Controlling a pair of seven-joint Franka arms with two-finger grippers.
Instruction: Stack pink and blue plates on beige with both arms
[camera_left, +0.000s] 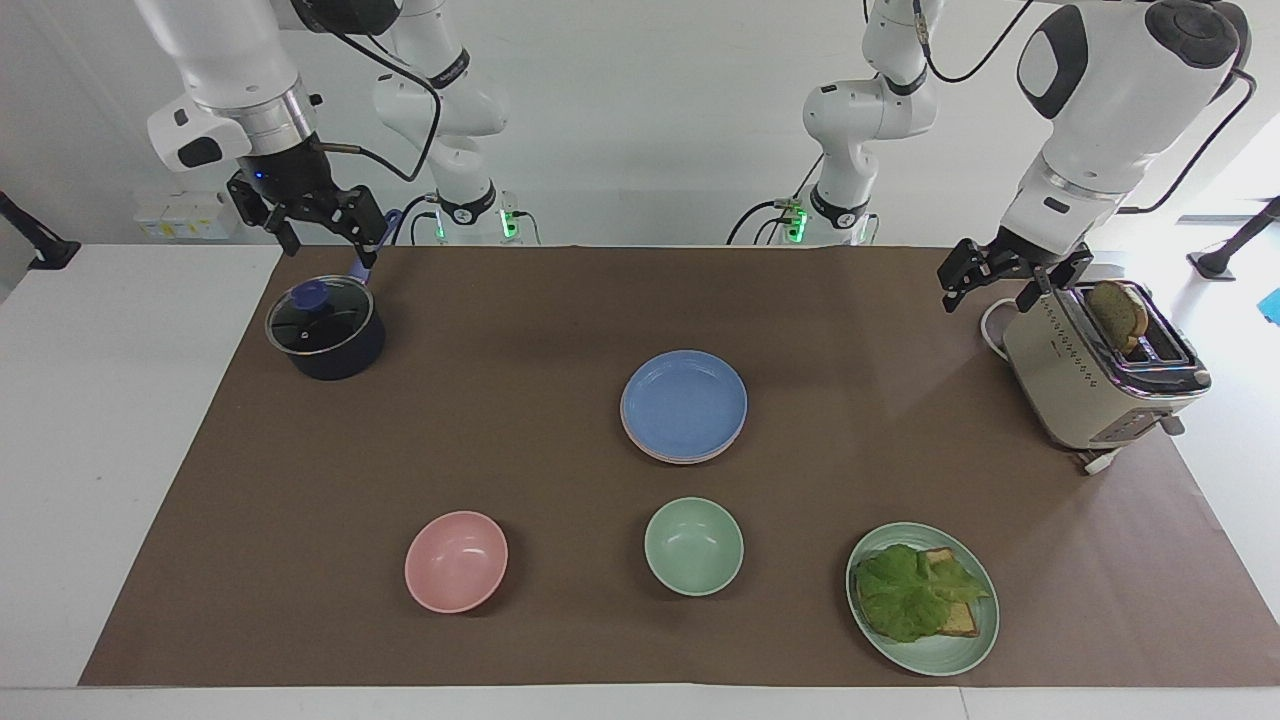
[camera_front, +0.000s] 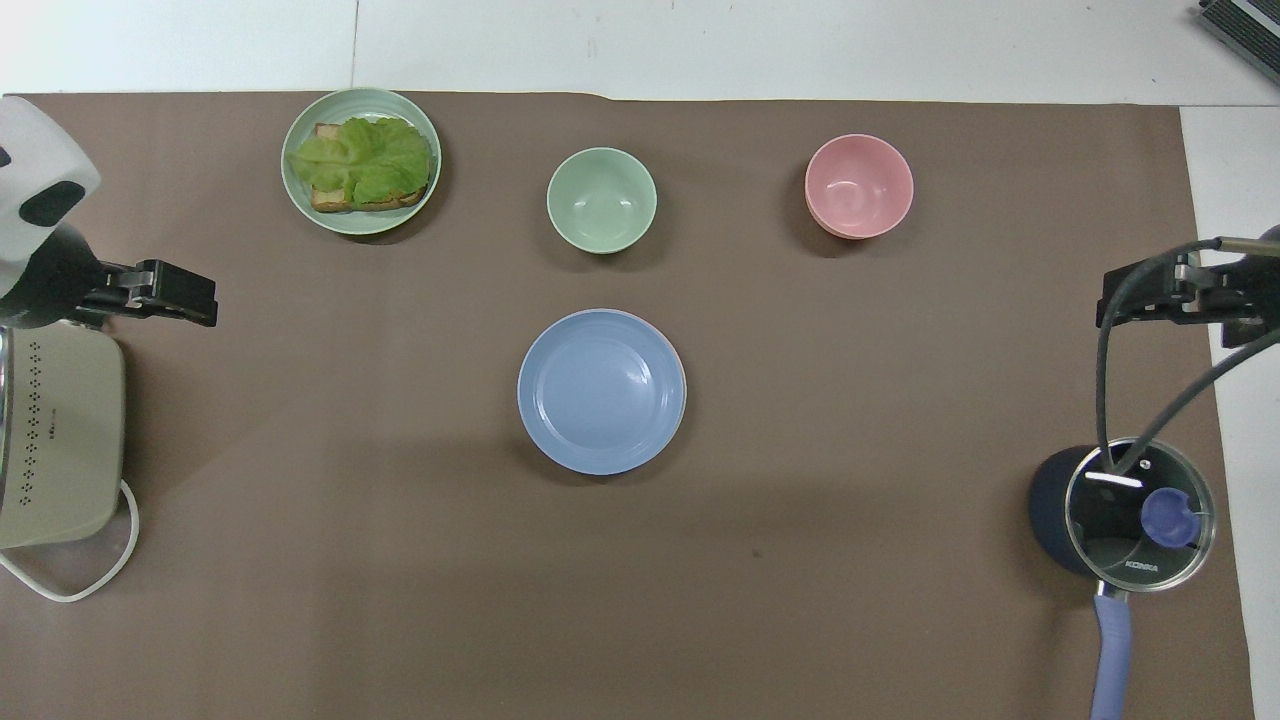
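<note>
The blue plate (camera_left: 684, 400) (camera_front: 601, 390) lies on top of a stack at the middle of the brown mat. Under it a thin rim of the pink plate (camera_left: 655, 452) shows. I cannot make out the beige plate. My right gripper (camera_left: 325, 240) (camera_front: 1125, 300) hangs open and empty in the air just past the pot, toward the bowls, at the right arm's end of the table. Beside the toaster, at the left arm's end, my left gripper (camera_left: 990, 288) (camera_front: 190, 300) waits open and empty. Both are well away from the stack.
A dark blue pot with a glass lid (camera_left: 325, 330) (camera_front: 1135, 515) stands near the right gripper. A beige toaster (camera_left: 1095, 375) (camera_front: 55, 430) holds a slice of bread. Farther from the robots are a pink bowl (camera_left: 456, 560), a green bowl (camera_left: 694, 546) and a green plate (camera_left: 940, 662) with lettuce and toast.
</note>
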